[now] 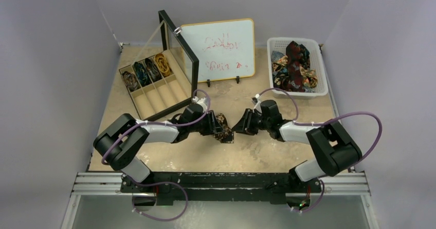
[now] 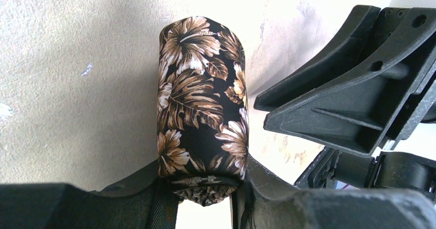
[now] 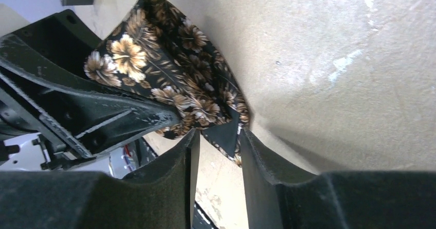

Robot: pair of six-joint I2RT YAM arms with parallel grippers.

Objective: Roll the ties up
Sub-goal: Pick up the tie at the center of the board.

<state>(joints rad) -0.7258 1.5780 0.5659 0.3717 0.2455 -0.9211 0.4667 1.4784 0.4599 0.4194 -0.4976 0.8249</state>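
My two arms meet at the middle of the sandy beige table (image 1: 154,154), sharing a black necktie (image 1: 223,128) printed with brown-gold leaves and flowers. My left gripper (image 1: 215,123) is clamped on the coiled end of the necktie (image 2: 200,100). In the left wrist view that coil is wedged between the two fingers (image 2: 257,188), and the rest of the roll juts out over the table. My right gripper (image 1: 237,127) faces it from the other side, just beside the fabric. In the right wrist view the pointed tip of the necktie (image 3: 164,69) sits in the narrow gap between my right fingers (image 3: 180,172). I cannot tell whether they are pressing it or only bracketing it.

Behind my left arm, four rolled ties (image 1: 146,70) sit in a row at the far ends of the slots in a tan wooden compartment box (image 1: 159,98), its black-framed glass lid raised. At the far right, a white plastic basket (image 1: 320,72) holds loose ties (image 1: 294,64) in dark red, blue and gold. Between box and basket stands a small whiteboard (image 1: 218,49) with red scribbles.
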